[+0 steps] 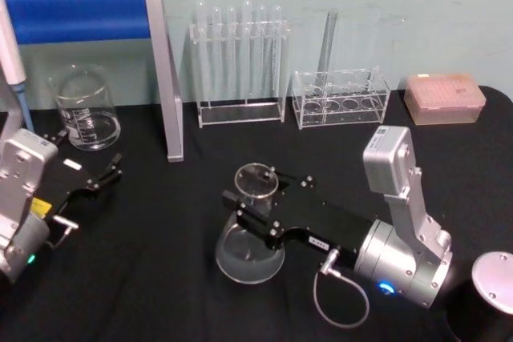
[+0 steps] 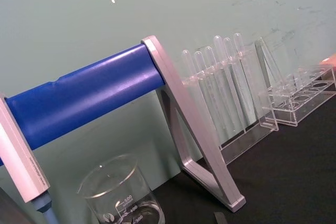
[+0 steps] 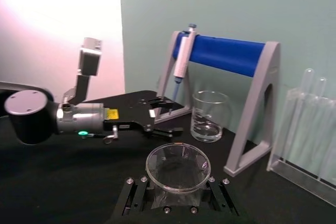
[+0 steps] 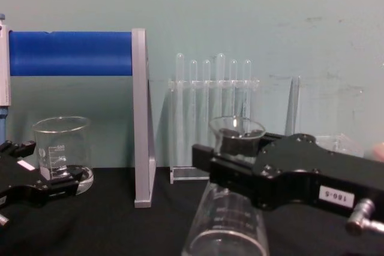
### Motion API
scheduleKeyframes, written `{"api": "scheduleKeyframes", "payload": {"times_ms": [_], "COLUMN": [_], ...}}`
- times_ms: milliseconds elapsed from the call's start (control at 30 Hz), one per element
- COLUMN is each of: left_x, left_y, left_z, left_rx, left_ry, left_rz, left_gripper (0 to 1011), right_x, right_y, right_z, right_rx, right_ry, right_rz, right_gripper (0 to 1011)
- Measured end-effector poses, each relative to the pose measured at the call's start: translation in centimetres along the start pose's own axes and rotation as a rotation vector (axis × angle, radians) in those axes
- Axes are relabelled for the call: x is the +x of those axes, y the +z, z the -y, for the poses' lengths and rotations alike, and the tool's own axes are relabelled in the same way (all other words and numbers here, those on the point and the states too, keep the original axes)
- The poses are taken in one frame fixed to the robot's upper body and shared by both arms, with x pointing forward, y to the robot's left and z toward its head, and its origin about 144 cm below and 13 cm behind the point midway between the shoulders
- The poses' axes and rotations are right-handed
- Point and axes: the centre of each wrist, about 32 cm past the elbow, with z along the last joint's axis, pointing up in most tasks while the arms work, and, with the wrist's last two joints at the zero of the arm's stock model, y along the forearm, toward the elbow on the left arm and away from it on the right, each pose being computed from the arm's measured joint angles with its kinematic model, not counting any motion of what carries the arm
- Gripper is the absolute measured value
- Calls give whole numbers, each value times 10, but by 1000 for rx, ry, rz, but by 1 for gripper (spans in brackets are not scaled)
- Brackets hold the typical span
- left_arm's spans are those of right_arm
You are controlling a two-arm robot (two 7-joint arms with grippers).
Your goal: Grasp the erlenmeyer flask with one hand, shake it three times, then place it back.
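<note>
The erlenmeyer flask (image 1: 248, 255) is held tilted a little over the middle of the black table (image 1: 160, 278), its wide base up off the cloth. My right gripper (image 1: 260, 202), the hand, reaches in from the right and is shut on the flask's neck just under the flared rim. The right wrist view looks down into the flask's mouth (image 3: 177, 166) between the two fingers. In the chest view a black finger (image 4: 231, 169) crosses the neck of the flask (image 4: 225, 232). My left gripper (image 1: 86, 154) lies parked at the left, open and holding nothing.
A glass beaker (image 1: 84, 110) stands at back left beside the blue pipette stand (image 1: 80, 14). Behind the flask are a test tube rack (image 1: 239, 62), a second clear rack (image 1: 341, 98) and a pink tip box (image 1: 445, 98). A black canister (image 1: 493, 278) sits at front right.
</note>
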Motion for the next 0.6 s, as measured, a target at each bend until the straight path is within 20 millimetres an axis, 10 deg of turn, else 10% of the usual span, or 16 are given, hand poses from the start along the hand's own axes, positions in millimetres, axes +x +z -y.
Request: {"api": "scheduleKeyframes", "payload": {"times_ms": [600], "left_x": [0], "left_y": [0], "left_z": [0], "left_rx": [0], "left_ry": [0], "left_rz": [0], "left_gripper": [1001], "right_x": [36], "right_y": [1], "right_z": [4], "right_rx": [6], "right_ry": [-192], "right_rz": [22], "right_gripper": [452]}}
